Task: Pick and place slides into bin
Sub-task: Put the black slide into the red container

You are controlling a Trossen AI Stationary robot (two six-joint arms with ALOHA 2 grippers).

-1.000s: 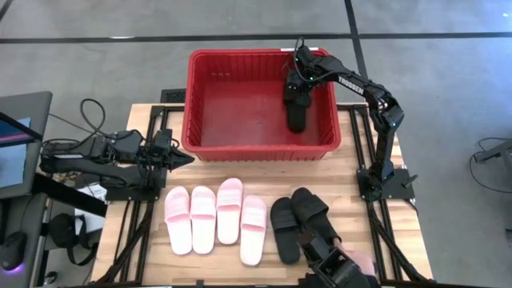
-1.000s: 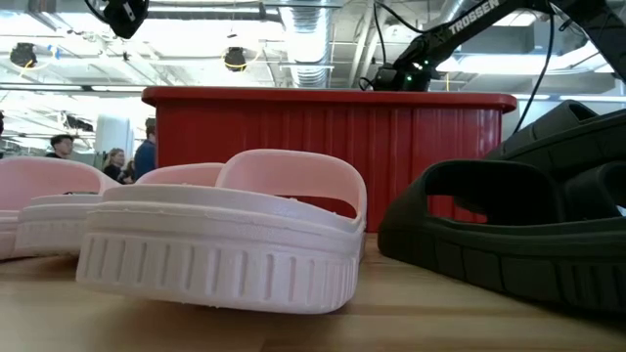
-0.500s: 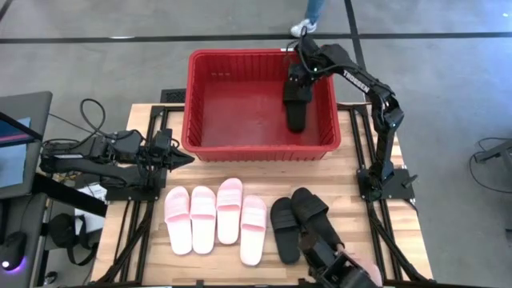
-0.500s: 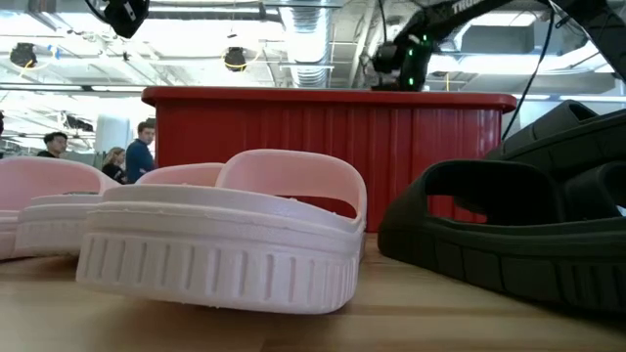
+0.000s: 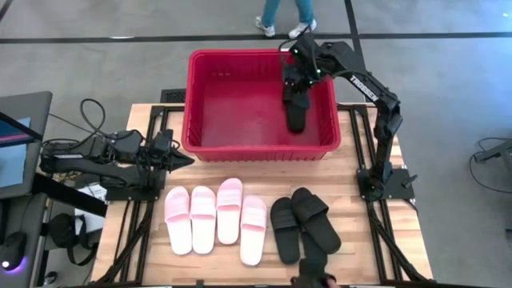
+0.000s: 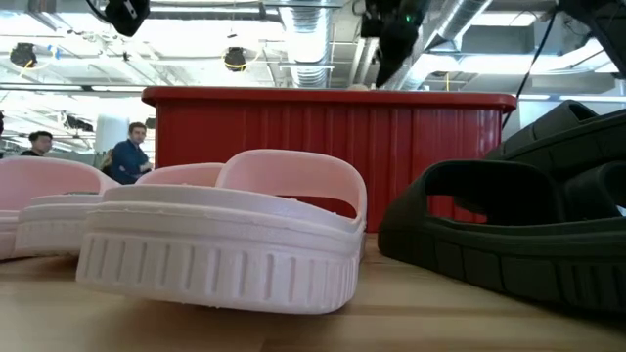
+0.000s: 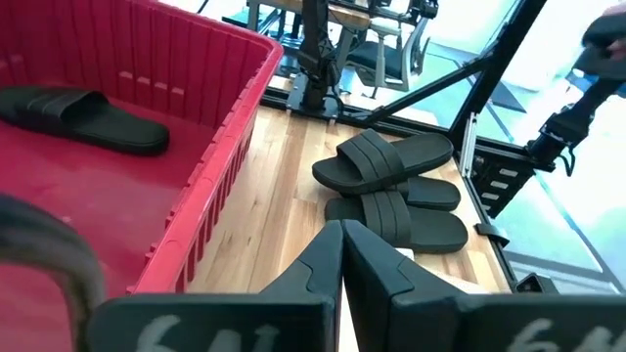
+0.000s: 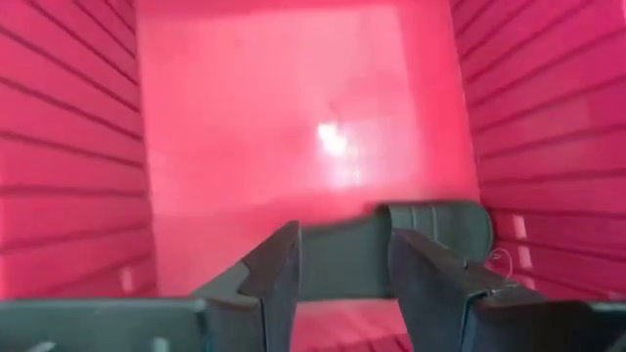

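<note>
- The right gripper (image 5: 294,78) hangs over the far right part of the red bin (image 5: 196,104), fingers apart and holding nothing.
- One black slide (image 5: 296,112) lies flat inside the bin, just below it.
- The left gripper (image 5: 186,160) waits near the bin's left front corner — fingers pressed together.
- Four pink slides (image 5: 216,216) and three black slides (image 5: 302,224) sit on the table (image 5: 356,232).

Grey floor (image 5: 448,48) crossed by dark lines lay beyond the wooden tabletop (image 5: 360,232); silver ceiling ducts (image 6: 313,39) ran overhead.

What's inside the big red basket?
One black slide lies on the red basket's floor, under the right claw. Nothing else shows inside.
</note>
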